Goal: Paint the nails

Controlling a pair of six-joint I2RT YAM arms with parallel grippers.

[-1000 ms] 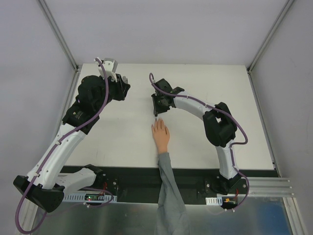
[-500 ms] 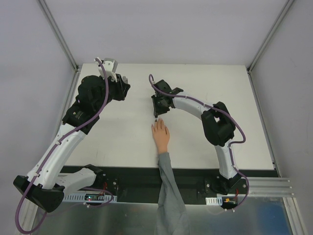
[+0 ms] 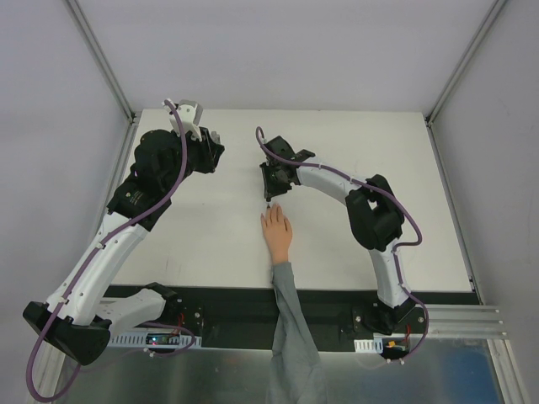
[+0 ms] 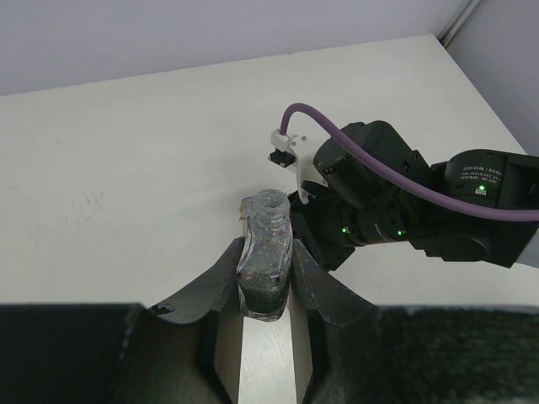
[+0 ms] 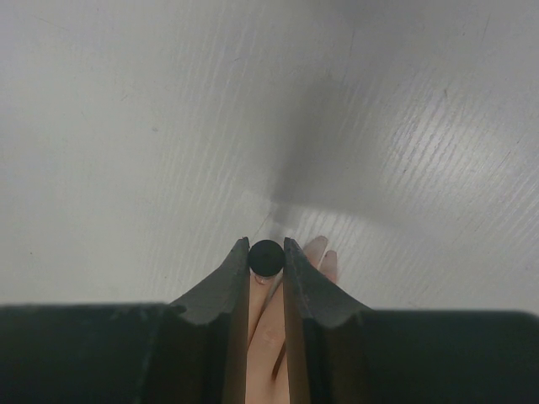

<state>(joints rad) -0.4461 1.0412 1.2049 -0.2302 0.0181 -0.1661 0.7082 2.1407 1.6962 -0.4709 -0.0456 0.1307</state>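
A small peach mannequin hand [image 3: 276, 231] with a grey sleeve [image 3: 290, 328] lies palm down at the table's near middle, fingers pointing away. Its nails are too small to make out from above. My right gripper [image 3: 268, 199] hovers just over the fingertips, shut on a black round brush cap [image 5: 266, 257]. In the right wrist view the fingers of the hand [image 5: 318, 252] show under and beside the cap. My left gripper [image 4: 265, 290] is shut on a small dark glitter polish bottle [image 4: 265, 265], open-necked and upright, held a little left of the middle.
The white table [image 3: 404, 168] stretches to the right and behind the arms. Metal frame posts [image 3: 105, 63] rise at both back corners. The right arm [image 3: 370, 210] arches over the table's right middle.
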